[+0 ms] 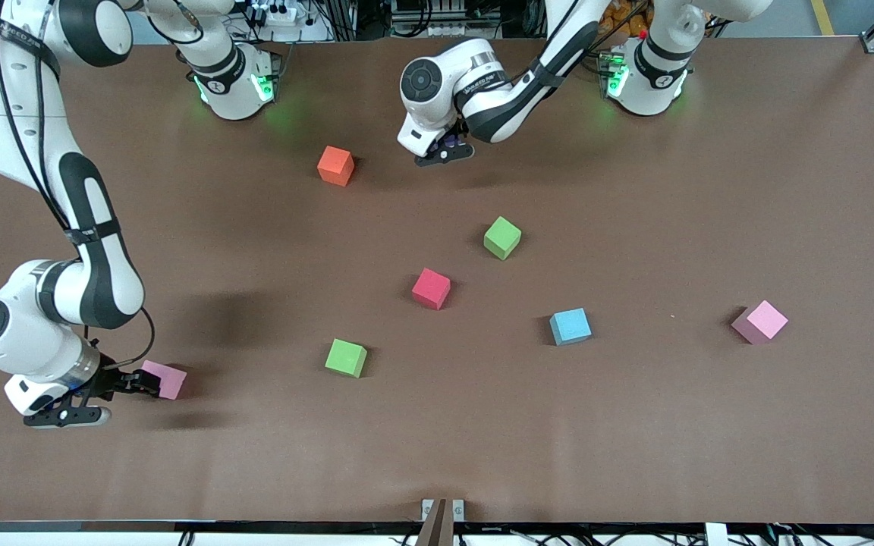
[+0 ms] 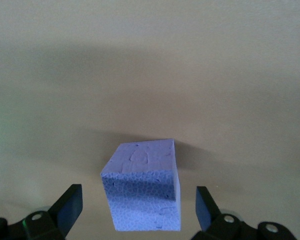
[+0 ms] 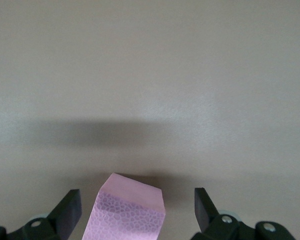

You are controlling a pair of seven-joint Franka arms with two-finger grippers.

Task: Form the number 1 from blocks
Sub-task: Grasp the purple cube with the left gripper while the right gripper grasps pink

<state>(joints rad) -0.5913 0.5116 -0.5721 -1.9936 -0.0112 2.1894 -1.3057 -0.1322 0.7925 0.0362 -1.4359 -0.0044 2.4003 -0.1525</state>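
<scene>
My left gripper (image 1: 448, 150) is low over the table near the robots' bases, open. In the left wrist view the purple block (image 2: 142, 192) sits on the table between its fingers (image 2: 70, 207), with a gap on each side. My right gripper (image 1: 137, 381) is down at the right arm's end, open above a pink block (image 1: 167, 379). In the right wrist view this pink block (image 3: 130, 212) lies between the fingers (image 3: 70, 210), untouched. The other blocks lie loose: orange (image 1: 336, 165), green (image 1: 502, 237), red (image 1: 431, 289), light blue (image 1: 570, 326), a second green (image 1: 346, 358) and a second pink (image 1: 760, 321).
The brown table (image 1: 634, 440) carries only the scattered blocks. The two arm bases (image 1: 236, 83) stand along its edge farthest from the front camera. A small bracket (image 1: 442, 512) sits at the edge nearest the front camera.
</scene>
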